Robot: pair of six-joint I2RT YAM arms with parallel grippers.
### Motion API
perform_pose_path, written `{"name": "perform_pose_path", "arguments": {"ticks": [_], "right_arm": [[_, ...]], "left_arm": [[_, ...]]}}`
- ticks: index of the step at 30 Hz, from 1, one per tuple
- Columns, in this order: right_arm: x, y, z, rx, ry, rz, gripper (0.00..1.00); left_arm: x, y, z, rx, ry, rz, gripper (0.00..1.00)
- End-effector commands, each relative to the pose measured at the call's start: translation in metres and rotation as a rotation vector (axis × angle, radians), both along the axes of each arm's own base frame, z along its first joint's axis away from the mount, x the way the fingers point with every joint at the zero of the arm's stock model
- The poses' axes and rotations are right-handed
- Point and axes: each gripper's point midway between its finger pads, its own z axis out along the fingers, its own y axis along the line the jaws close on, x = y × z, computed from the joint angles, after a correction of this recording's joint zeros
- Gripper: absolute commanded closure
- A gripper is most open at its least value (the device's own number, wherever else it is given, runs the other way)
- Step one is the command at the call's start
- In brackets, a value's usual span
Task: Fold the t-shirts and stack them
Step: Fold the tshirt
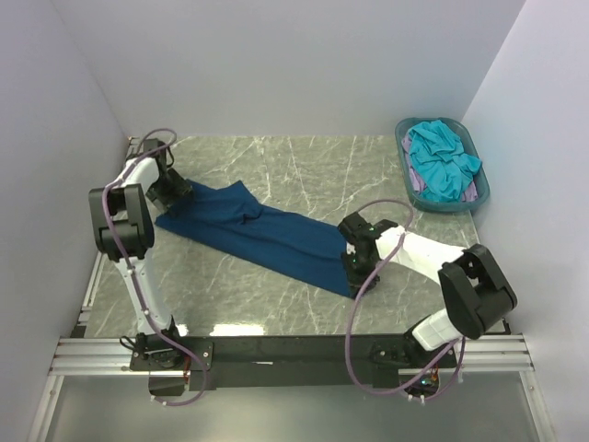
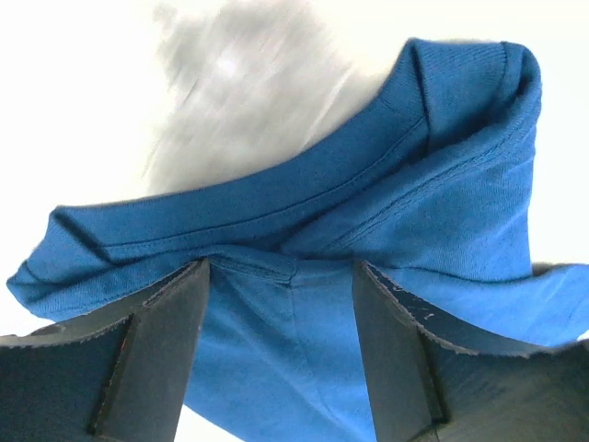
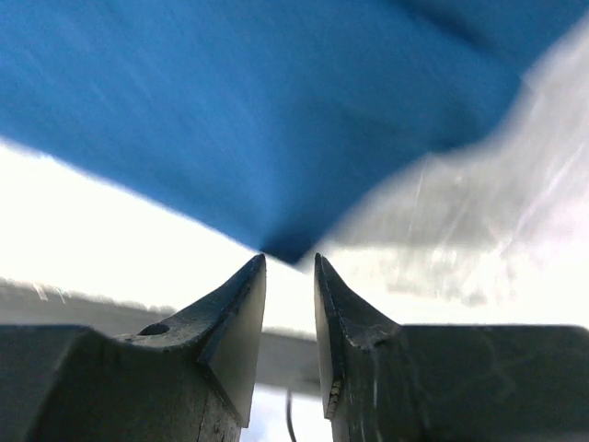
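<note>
From above, I'm seeing the navy t-shirt (image 1: 267, 235) lying spread between the left gripper (image 1: 179, 193) and the right gripper (image 1: 352, 264). On the left wrist, the jaws are standing wide apart, a hemmed fold lying across their tips. On the right wrist, the jaws are sitting a slit apart, the cloth's corner just ahead of the tips.
</note>
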Motion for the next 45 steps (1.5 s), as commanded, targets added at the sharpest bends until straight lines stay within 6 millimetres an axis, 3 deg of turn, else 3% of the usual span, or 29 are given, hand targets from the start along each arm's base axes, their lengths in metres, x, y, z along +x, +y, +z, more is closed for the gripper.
{"name": "perform_pose_path", "arguments": {"ticks": [1,4,5,6,9,12,14,17,18,20,21,24,27,34,38,45], "right_arm": [[-0.033,-0.003,0.029,-0.015,0.070,0.128,0.65],[-0.008,0.008,0.061,0.019,-0.057,0.150,0.64],[0.001,0.011,0.069,0.027,-0.096,0.155,0.62],[0.023,0.018,0.083,0.032,-0.184,0.158,0.60],[0.058,0.035,0.099,0.058,-0.300,0.187,0.55],[0.082,0.054,0.091,0.087,-0.334,0.224,0.51],[0.092,0.059,0.076,0.072,-0.325,0.238,0.50],[0.106,0.071,0.063,0.077,-0.316,0.250,0.50],[0.111,0.077,0.057,0.093,-0.321,0.253,0.49],[0.113,0.080,0.048,0.093,-0.309,0.261,0.49],[0.111,0.077,0.036,0.068,-0.272,0.268,0.49],[0.107,0.072,0.019,0.036,-0.226,0.263,0.49],[0.101,0.068,0.006,0.015,-0.187,0.257,0.49],[0.082,0.063,-0.011,-0.017,-0.097,0.283,0.50],[0.061,0.079,-0.012,0.003,-0.039,0.341,0.53],[-0.003,0.126,-0.002,0.091,0.141,0.559,0.59]], "left_arm": [[0.030,-0.007,-0.034,0.058,-0.007,-0.067,0.30],[0.046,-0.012,-0.011,0.128,-0.067,-0.114,0.30],[0.049,-0.008,0.008,0.175,-0.099,-0.108,0.30],[0.050,-0.009,0.019,0.192,-0.119,-0.109,0.29],[0.048,-0.003,0.065,0.247,-0.197,-0.079,0.25],[0.036,0.000,0.104,0.279,-0.257,-0.050,0.25],[0.028,-0.002,0.128,0.283,-0.301,-0.032,0.25],[0.004,-0.014,0.132,0.272,-0.300,-0.042,0.24],[0.001,-0.042,0.132,0.243,-0.313,-0.103,0.24],[-0.011,-0.065,0.124,0.205,-0.315,-0.138,0.24],[-0.016,-0.093,0.119,0.141,-0.317,-0.189,0.24],[-0.033,-0.137,0.096,0.073,-0.300,-0.266,0.24],[-0.042,-0.162,0.072,0.058,-0.255,-0.307,0.24],[-0.033,-0.184,0.027,0.061,-0.170,-0.357,0.24],[-0.023,-0.189,-0.002,0.067,-0.116,-0.376,0.24],[0.000,-0.206,-0.026,0.083,-0.081,-0.466,0.24]]}}
